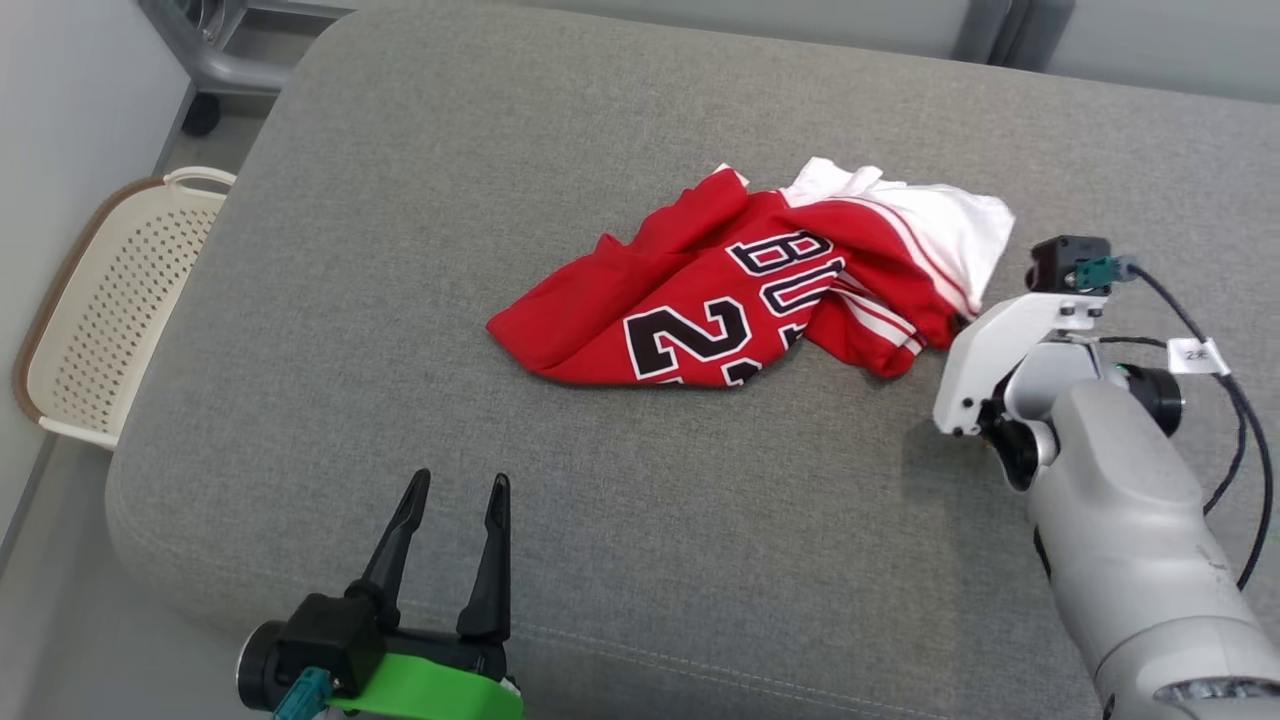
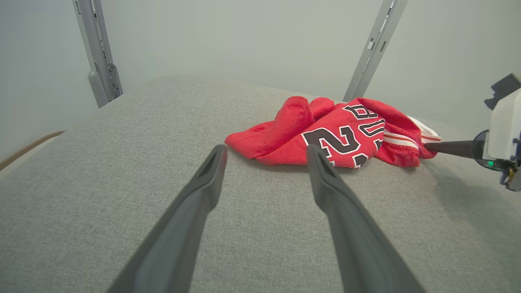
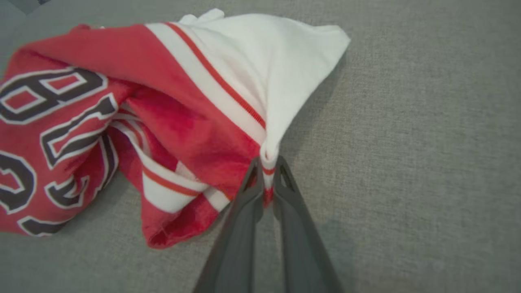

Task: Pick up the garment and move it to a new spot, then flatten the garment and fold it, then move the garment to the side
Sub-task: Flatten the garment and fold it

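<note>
Head view, 9 o'clock: cream perforated basket (image 1: 120, 300) on the floor, off the cushion's left edge

7 o'clock: left gripper (image 1: 458, 483) (image 2: 265, 150) at the near edge of the grey cushion (image 1: 700, 560). Jaws wide, nothing between them, fingers pointing to 12. Well apart from the cloth

Just past centre toward 1 o'clock: garment (image 1: 720, 300) (image 2: 338, 134) (image 3: 163, 101), a red jersey with black-and-white lettering and a white part at its 2 o'clock end. It lies crumpled on the cushion. In the left wrist view it sits at 1 o'clock, beyond the open fingers

3 o'clock: right gripper (image 3: 268, 165) (image 2: 431, 146) at the garment's right edge. In the right wrist view the jaws are narrow, pinched on a fold of the red-and-white striped hem at centre, cloth bunched at the tips. The rest of the garment spreads toward 9 and 12 o'clock of that view and rests on the cushion
</note>
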You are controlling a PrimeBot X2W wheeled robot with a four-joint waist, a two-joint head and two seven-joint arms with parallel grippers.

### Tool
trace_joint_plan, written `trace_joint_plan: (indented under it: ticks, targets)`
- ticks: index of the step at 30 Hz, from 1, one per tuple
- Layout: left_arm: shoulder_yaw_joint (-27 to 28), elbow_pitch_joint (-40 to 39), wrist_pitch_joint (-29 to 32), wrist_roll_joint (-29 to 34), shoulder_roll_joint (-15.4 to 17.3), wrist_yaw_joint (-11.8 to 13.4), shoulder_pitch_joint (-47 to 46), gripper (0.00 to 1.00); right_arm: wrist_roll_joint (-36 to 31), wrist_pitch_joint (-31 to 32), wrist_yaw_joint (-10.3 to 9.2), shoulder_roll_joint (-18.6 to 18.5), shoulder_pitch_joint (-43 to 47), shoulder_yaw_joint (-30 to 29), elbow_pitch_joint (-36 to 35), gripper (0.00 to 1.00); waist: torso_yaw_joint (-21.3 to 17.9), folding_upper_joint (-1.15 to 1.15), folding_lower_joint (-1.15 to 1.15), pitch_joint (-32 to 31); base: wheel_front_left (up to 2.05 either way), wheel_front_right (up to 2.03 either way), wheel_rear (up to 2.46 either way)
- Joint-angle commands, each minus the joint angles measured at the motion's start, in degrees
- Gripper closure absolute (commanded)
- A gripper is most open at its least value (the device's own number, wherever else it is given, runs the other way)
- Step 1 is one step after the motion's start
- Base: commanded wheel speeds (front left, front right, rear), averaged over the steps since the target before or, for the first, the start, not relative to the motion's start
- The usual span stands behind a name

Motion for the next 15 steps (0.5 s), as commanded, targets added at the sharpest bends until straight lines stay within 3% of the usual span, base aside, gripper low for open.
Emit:
trace_joint_plan:
  ticks: [1,7,10,14,15]
  targets:
    - [0.47,0.04,-0.02,-0.43,0.1,0.19,0.5,0.0,2.57,1.36,-0.09,0.33,2.2,3.03,-1.47,1.0,-1.62,0.0,0.0,-1.66,0.0,0.0,0.0]
    - [1.44,0.0,-0.02,-0.12,0.11,0.57,1.59,0.0,7.82,6.8,-0.1,-4.78,11.34,8.92,-11.83,1.0,-4.04,0.0,0.0,-3.47,0.0,0.0,0.0]
    - [2.07,0.1,-0.02,0.01,0.1,0.76,2.08,0.0,9.52,11.86,-0.1,-8.09,20.3,7.36,-21.97,1.0,-5.52,0.0,0.0,-4.28,0.0,0.0,0.0]
    - [2.71,0.0,-0.02,0.13,0.1,0.59,2.38,0.0,9.31,17.47,-0.1,-7.92,28.97,4.73,-33.47,1.0,-7.06,0.0,0.0,-4.57,0.0,0.0,0.0]
    - [2.71,0.0,-0.02,0.13,0.1,0.59,2.38,0.0,9.31,17.47,-0.1,-7.92,28.97,4.73,-33.47,1.0,-7.06,0.0,0.0,-4.57,0.0,0.0,0.0]
